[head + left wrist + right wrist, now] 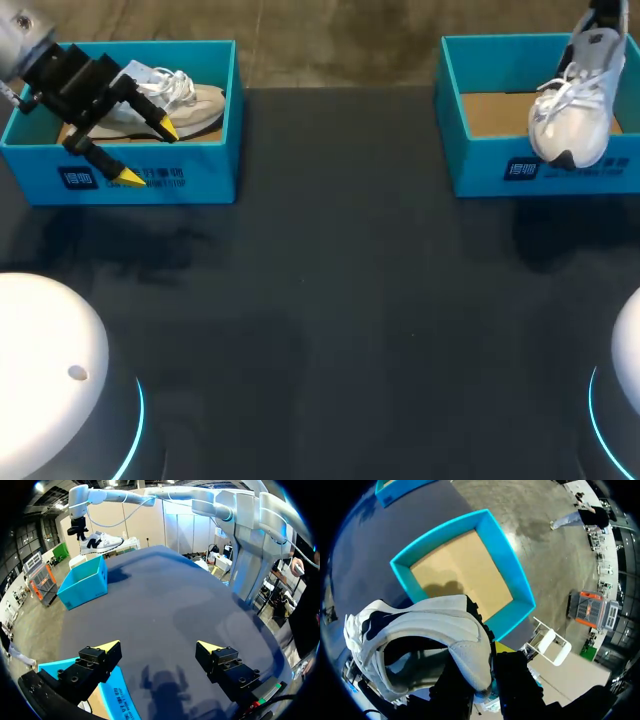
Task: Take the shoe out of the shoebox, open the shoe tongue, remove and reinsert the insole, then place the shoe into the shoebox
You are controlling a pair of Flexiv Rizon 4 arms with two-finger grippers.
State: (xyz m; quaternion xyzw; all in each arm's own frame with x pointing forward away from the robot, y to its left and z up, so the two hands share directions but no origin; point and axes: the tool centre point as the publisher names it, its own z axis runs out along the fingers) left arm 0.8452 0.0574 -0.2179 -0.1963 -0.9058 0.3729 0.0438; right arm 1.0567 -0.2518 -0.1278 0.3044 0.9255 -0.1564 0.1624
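A white shoe point(572, 105) hangs toe-down over the front wall of the right blue shoebox point(490, 160). My right gripper point(601, 22) is shut on the shoe's heel collar. In the right wrist view the shoe point(420, 625) fills the space by the gripper point(488, 656), and the right shoebox point(505, 565) lies below with its cardboard floor bare. A second pale shoe point(190, 100) lies inside the left shoebox point(190, 165). My left gripper point(147, 153) hovers open over that box's front wall. Nothing is between the left gripper's point(159, 647) fingers.
Dark table point(330, 300) stretches between the two boxes. Two white round bases point(50, 370) stand at the near corners. In the left wrist view the left shoebox's wall point(114, 697) is under the gripper and the right shoebox point(85, 580) is far ahead.
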